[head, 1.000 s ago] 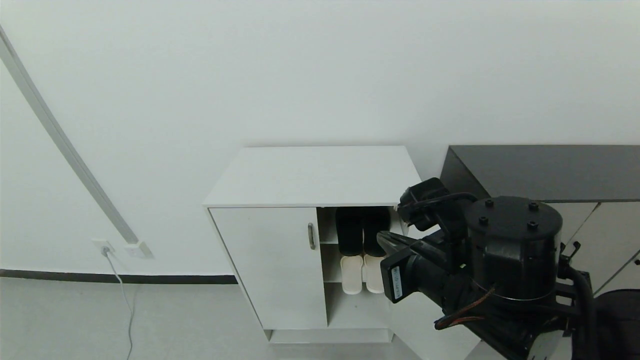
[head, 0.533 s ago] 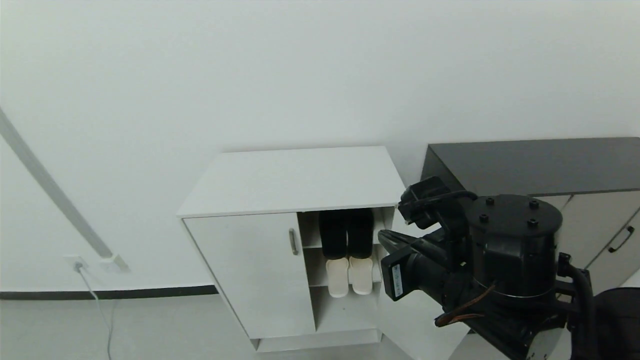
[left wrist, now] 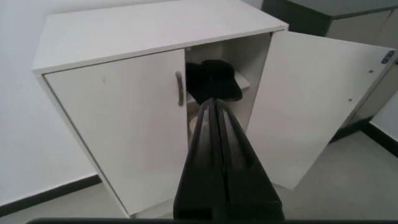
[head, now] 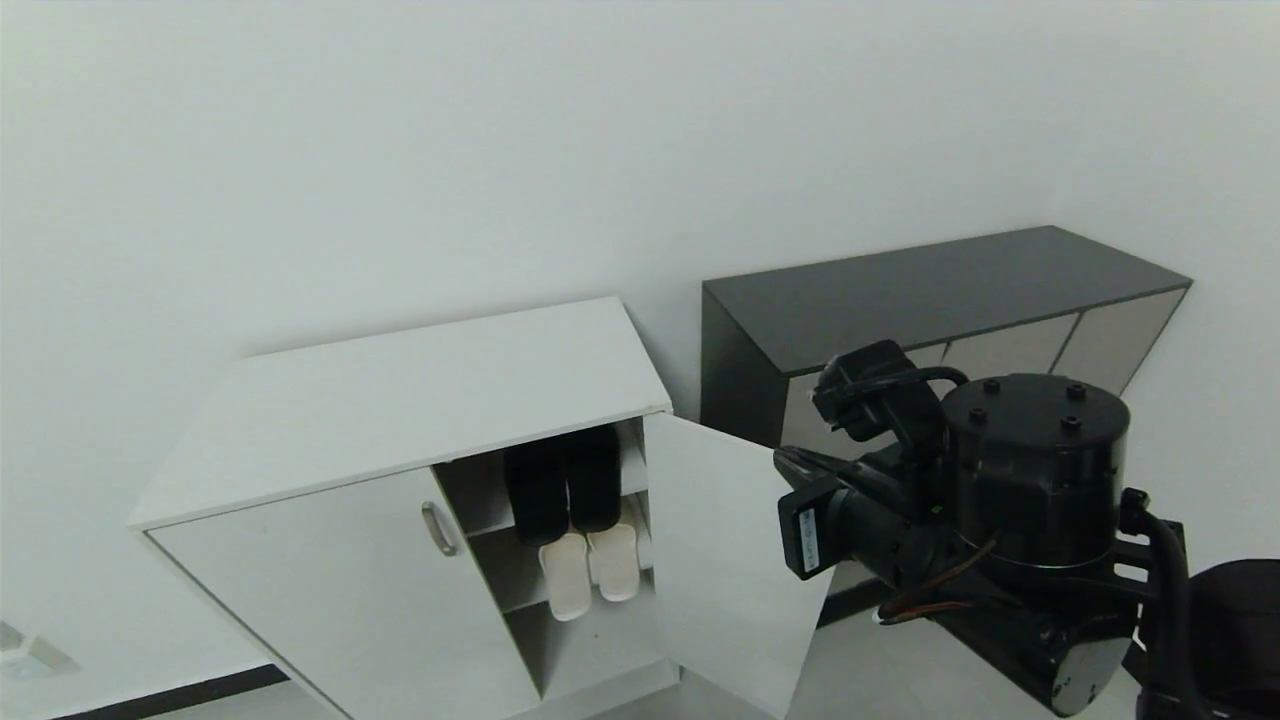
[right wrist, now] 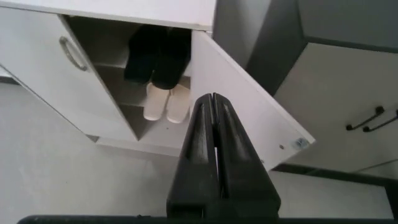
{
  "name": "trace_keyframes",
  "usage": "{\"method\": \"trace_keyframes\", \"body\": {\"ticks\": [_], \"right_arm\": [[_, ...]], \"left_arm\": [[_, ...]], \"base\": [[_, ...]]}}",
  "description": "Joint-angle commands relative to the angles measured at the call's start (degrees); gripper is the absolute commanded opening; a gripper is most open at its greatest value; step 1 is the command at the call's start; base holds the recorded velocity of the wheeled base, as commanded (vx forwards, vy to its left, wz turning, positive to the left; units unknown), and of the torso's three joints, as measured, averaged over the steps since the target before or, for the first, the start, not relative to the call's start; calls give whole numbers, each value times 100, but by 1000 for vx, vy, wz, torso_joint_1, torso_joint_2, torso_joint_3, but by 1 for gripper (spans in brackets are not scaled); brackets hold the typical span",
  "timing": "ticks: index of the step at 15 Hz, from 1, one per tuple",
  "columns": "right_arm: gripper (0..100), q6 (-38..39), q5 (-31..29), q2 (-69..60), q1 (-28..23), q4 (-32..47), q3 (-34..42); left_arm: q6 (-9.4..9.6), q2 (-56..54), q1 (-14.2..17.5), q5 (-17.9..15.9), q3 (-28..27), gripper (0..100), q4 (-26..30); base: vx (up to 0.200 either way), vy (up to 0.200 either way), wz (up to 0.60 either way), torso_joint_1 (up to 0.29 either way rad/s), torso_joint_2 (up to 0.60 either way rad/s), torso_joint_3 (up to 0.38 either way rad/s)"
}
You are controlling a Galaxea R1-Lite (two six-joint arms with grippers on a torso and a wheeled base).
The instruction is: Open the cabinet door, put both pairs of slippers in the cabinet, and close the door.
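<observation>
Door [right wrist: 264,121] ajar just ahead of right gripper [right wrist: 214,98], fingers pressed together; push near free edge, sweeping steadily toward shelved slippers [right wrist: 168,102].

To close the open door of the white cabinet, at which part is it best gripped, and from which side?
Grip the open door at its free vertical edge, away from the hinged side, coming from its outer side. It stands swung wide, so that edge is exposed and probably gives the most leverage.
</observation>
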Motion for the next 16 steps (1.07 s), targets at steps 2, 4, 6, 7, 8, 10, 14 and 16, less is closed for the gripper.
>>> {"method": "trace_keyframes", "body": {"ticks": [2,4,6,7,8,10,14,16], "right_arm": [[0,-3,3,20,-14,-5,14],[0,-3,3,20,-23,-5,14],[0,-47,-5,20,-23,-5,31],[0,-73,-23,20,-32,-5,31],[0,-73,-23,20,-41,-5,40],[0,-82,-23,20,-41,-5,40],[0,-82,-23,284,-524,-5,-39],[0,-82,30,565,-1025,4,-294]], "left_arm": [[-1,9,-1,3,1,0,1],[-1,9,-1,3,1,0,1],[-10,9,-1,3,1,0,1],[-10,9,-1,3,1,0,1],[-10,9,-1,3,1,0,1],[-10,9,-1,3,1,0,1],[-10,0,-1,3,1,0,1],[-10,0,-1,3,1,0,1]], "base": [[0,0,0,0,0,0],[0,0,0,0,0,0],[-100,0,0,1,1,4],[-200,0,0,7,2,7],[-200,0,0,12,-2,-2],[-200,0,0,-2,5,7],[-100,0,0,-4,0,0],[0,0,0,0,0,0]]}}
